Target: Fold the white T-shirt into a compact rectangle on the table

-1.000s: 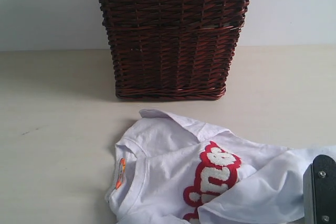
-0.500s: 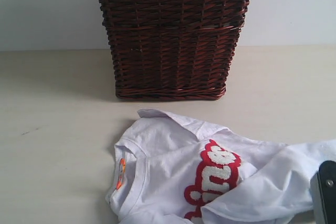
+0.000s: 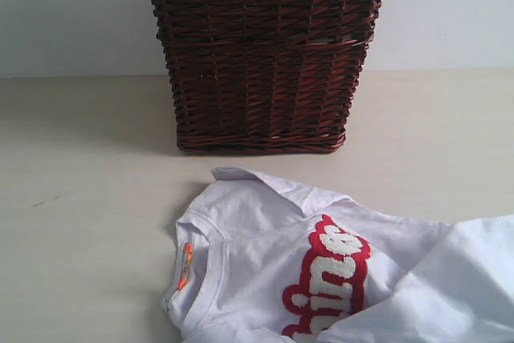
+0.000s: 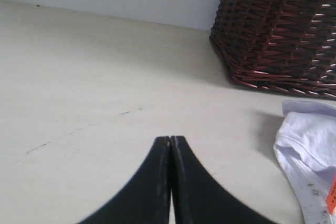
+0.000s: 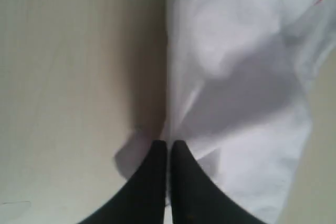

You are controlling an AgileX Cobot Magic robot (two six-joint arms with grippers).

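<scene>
The white T-shirt (image 3: 257,230) lies crumpled on the table (image 3: 80,198) in front of the basket, its neck and orange tag (image 3: 185,265) to the left and its red-edged lettering (image 3: 329,275) partly under a fold. In the right wrist view my right gripper (image 5: 168,143) is shut on an edge of the T-shirt (image 5: 236,77), and white cloth shows between its fingertips. My left gripper (image 4: 170,139) is shut with nothing in it, over bare table (image 4: 79,77), with the shirt's collar (image 4: 307,140) off to one side. Neither gripper shows in the exterior view.
A tall dark wicker basket (image 3: 261,54) with a lace-trimmed liner stands just behind the shirt, against a pale wall. It also shows in the left wrist view as a basket (image 4: 278,24) near the shirt. Bare table spreads to the shirt's left.
My right gripper has shut on the shirt's edge and slid out of the exterior view at the lower right. The right-hand fold shifted, uncovering more lettering. The left gripper stayed shut.
</scene>
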